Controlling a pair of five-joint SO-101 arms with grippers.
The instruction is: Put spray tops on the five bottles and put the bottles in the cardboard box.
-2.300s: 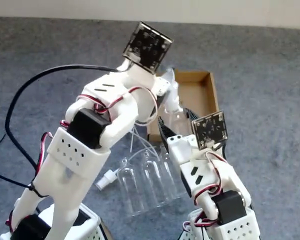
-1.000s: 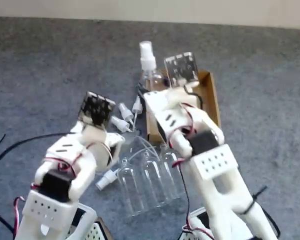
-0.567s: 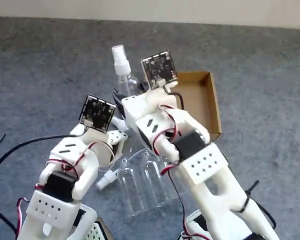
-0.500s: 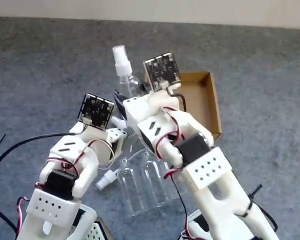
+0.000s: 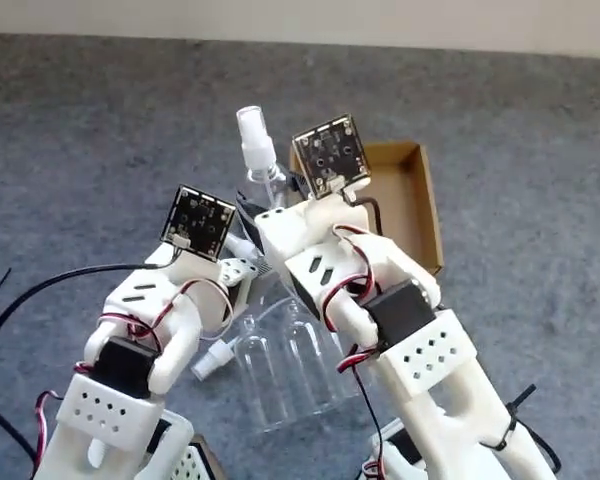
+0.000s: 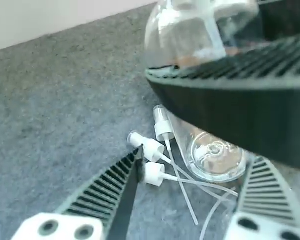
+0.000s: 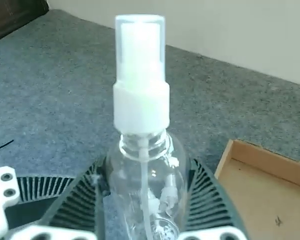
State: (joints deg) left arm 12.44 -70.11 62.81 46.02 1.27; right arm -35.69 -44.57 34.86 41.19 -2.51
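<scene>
Soft, even light lies over my grey surface (image 5: 80, 130), with only faint, diffuse shadows on it. Small white glints sit on the clear bottle (image 7: 142, 165) gripped in my right claw (image 7: 144, 205); the wall (image 7: 240, 30) behind it is bright.

- In the high view, the right arm (image 5: 365, 285) covers the cardboard box's (image 5: 412, 205) near left corner and the held bottle (image 5: 265, 178) below its shoulder.
- The arms overlap the lying bottles (image 5: 280, 372), so their number cannot be told.
- In the right wrist view, the bottle's base and most of the box are cut off.
- In the left wrist view, a blurred black finger (image 6: 225, 100) crosses the bottle.
</scene>
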